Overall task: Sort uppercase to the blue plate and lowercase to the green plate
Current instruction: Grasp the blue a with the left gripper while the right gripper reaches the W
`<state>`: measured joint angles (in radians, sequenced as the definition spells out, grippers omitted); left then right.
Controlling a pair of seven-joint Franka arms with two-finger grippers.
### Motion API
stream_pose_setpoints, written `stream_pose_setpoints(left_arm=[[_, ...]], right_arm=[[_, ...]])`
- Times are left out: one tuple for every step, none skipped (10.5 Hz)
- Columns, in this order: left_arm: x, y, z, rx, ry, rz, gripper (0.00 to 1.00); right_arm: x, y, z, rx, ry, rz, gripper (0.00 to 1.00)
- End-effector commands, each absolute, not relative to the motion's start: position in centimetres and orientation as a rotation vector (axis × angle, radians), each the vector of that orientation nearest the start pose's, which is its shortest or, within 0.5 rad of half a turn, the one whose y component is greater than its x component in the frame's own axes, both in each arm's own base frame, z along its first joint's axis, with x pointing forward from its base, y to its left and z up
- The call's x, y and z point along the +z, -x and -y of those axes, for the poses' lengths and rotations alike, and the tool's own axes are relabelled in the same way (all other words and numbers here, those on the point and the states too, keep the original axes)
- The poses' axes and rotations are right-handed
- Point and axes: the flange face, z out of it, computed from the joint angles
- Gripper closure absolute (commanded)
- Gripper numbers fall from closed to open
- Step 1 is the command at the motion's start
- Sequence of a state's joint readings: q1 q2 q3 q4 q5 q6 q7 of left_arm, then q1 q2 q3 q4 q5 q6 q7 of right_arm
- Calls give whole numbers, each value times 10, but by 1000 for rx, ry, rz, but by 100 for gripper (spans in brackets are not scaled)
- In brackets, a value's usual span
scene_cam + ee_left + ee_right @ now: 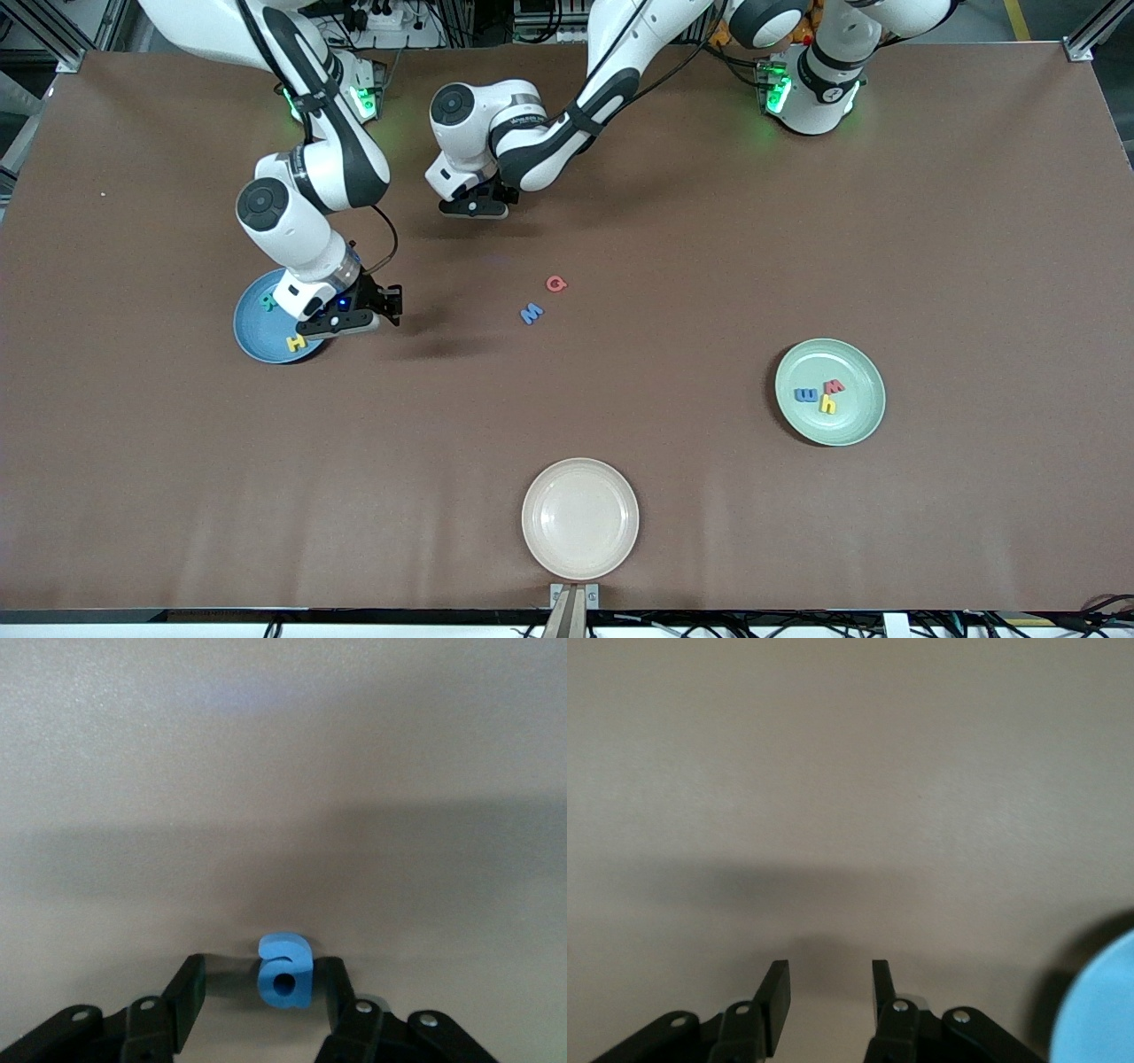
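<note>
Editor: Grippers first, please. Where is each and what state?

Photographer: Left gripper (261, 971) is down at the brown table (886, 221), its black fingers (188, 985) spread around the small blue a (285, 971). One finger touches the letter's side, the other stands clear of it, so it is unclenched and the letter is not yet pinched. Right gripper (830, 985) hangs beside the blue plate (252, 341), at the plate's edge toward the table's middle, fingers parted with only bare tabletop between them, grasping nothing.

Editor: Where do the capitals lie?

Photographer: Two are on the blue plate at the right arm's end of the table: the teal R (268, 302) and the yellow H (296, 342), the H nearer the front camera. Two more lie loose at mid-table: the red Q (556, 283) and the blue M (531, 313), close together, the M nearer the camera.

Editor: And the small letters?

Photographer: Three sit clustered on the green plate (873, 390), toward the left arm's end: blue m (806, 395), red w (834, 386) and yellow h (827, 405), touching or nearly so. The fourth is the a between the left gripper's fingers.

Editor: Anything else?

Photographer: Cream-white plate (532, 518), close to the table edge nearest the camera, midway between the two ends.
</note>
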<state>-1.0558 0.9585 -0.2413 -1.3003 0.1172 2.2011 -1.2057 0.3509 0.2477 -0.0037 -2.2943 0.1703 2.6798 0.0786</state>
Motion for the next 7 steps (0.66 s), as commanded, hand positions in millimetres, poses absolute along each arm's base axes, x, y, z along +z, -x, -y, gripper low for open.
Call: stream_pose_setpoints(left_arm=[[166, -242, 705, 138, 3155, -88, 52], [166, -242, 705, 137, 3157, -86, 70], [167, -242, 706, 137, 3157, -81, 89], [173, -244, 705, 132, 3161, -64, 100], [180, -247, 705, 117, 3165, -67, 100], [183, -249, 702, 115, 3158, -65, 100], [192, -249, 700, 112, 3151, -68, 100]], right_arm=[[246, -521, -200, -175, 3012, 177, 34], [242, -527, -202, -182, 3011, 176, 21], [239, -530, -203, -213, 3010, 184, 10], [239, -529, -212, -254, 3007, 231, 0], [240, -528, -215, -262, 3011, 261, 0], [241, -528, -216, -274, 3020, 307, 0], [241, -528, -217, -290, 3024, 336, 0]])
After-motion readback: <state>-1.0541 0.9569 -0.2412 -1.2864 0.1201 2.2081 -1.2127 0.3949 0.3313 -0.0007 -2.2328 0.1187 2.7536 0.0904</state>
